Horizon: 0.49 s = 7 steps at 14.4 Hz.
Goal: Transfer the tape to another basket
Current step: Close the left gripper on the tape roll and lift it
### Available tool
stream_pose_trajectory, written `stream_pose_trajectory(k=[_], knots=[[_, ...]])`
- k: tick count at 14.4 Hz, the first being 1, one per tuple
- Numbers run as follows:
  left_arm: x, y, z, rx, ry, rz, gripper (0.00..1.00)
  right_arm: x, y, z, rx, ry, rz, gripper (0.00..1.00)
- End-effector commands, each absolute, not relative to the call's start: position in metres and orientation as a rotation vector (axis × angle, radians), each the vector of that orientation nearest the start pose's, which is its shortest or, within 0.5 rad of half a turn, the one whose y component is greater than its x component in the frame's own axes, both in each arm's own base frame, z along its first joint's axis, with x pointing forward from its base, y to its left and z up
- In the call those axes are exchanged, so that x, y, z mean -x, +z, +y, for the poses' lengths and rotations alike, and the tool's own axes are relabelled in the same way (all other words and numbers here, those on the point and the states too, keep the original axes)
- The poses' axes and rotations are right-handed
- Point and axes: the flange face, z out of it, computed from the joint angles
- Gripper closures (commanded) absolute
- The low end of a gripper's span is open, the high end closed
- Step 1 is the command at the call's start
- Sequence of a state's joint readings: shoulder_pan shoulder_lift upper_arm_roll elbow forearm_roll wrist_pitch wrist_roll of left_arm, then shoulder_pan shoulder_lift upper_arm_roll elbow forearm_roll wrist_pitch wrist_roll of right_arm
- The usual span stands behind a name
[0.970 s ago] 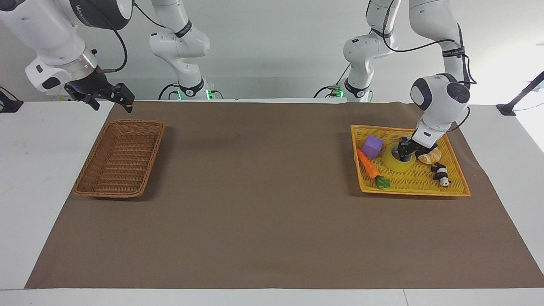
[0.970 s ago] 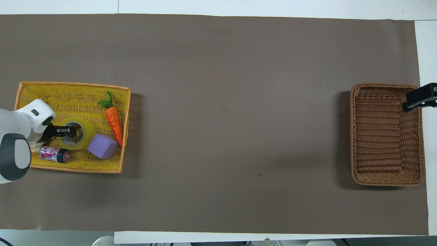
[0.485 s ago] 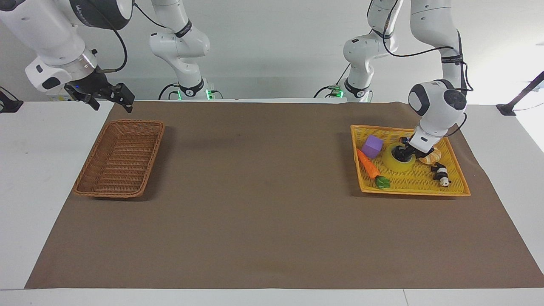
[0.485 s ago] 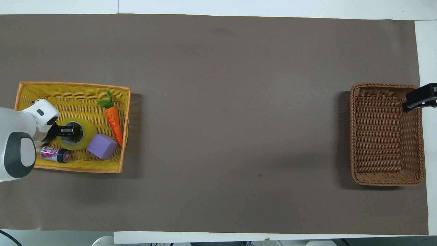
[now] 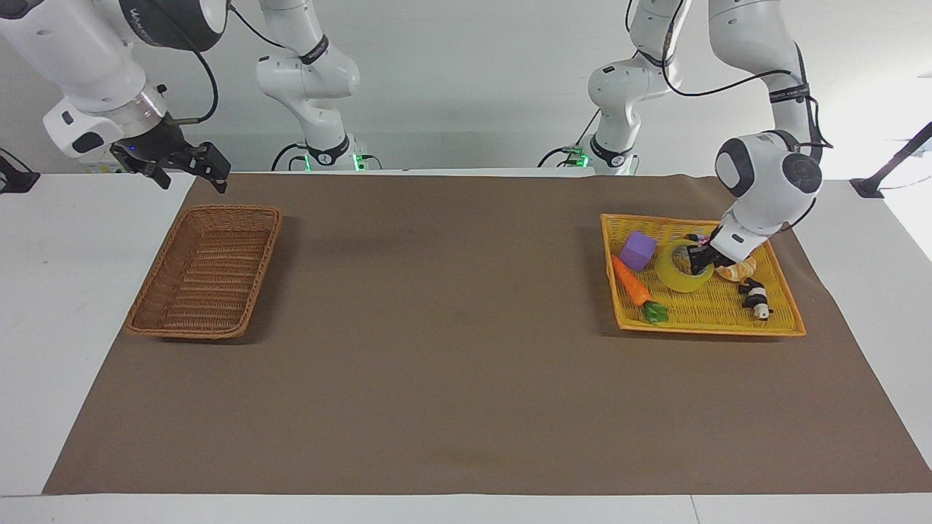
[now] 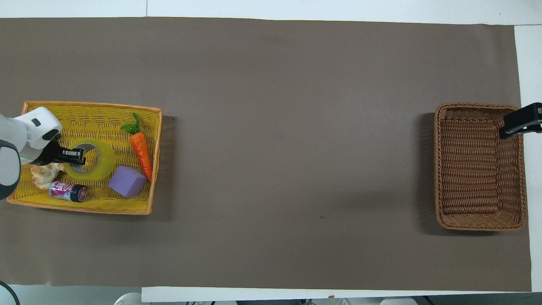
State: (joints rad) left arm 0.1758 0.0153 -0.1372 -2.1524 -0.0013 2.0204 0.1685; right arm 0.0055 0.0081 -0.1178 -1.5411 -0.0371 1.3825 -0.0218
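Observation:
The tape (image 5: 678,274) (image 6: 101,164), a yellow roll with a pale core, is in the yellow-orange woven tray (image 5: 728,309) (image 6: 89,112), tilted slightly. My left gripper (image 5: 700,259) (image 6: 76,156) is shut on the roll's wall, one finger inside the core. The brown wicker basket (image 5: 204,269) (image 6: 478,165) stands empty at the right arm's end of the table. My right gripper (image 5: 191,173) (image 6: 518,123) waits open in the air over that basket.
The tray also holds a toy carrot (image 5: 630,281) (image 6: 142,152), a purple block (image 5: 638,250) (image 6: 127,181), a bread piece (image 5: 737,271) (image 6: 44,174) and a small can (image 5: 756,298) (image 6: 67,191). A brown mat (image 5: 451,349) covers the table between tray and basket.
My left gripper has closed on the tape's wall. The roll has tipped up slightly from lying flat. The right arm has not moved.

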Motion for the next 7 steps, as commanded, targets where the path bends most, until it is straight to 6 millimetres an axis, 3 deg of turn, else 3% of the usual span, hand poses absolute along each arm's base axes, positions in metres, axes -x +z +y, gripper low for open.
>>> stream_pose_trajectory(k=[1, 2, 3, 5, 7], knots=[[-0.547, 0.463, -0.058, 3.185, 0.276, 0.148, 1.00, -0.525, 0.620, -0.065, 3.154, 0.269, 0.118, 0.00], [-0.544, 0.488, -0.099, 3.238, 0.306, 0.068, 0.99, -0.525, 0.620, -0.065, 3.154, 0.269, 0.118, 0.00], [-0.536, 0.500, -0.137, 3.272, 0.341, 0.012, 0.99, -0.525, 0.620, -0.065, 3.154, 0.269, 0.118, 0.00], [-0.512, 0.513, -0.221, 3.342, 0.372, -0.114, 0.99, -0.525, 0.620, -0.065, 3.154, 0.269, 0.118, 0.00], [-0.487, 0.522, -0.291, 3.397, 0.330, -0.133, 0.99, -0.525, 0.620, -0.065, 3.154, 0.269, 0.118, 0.00]])
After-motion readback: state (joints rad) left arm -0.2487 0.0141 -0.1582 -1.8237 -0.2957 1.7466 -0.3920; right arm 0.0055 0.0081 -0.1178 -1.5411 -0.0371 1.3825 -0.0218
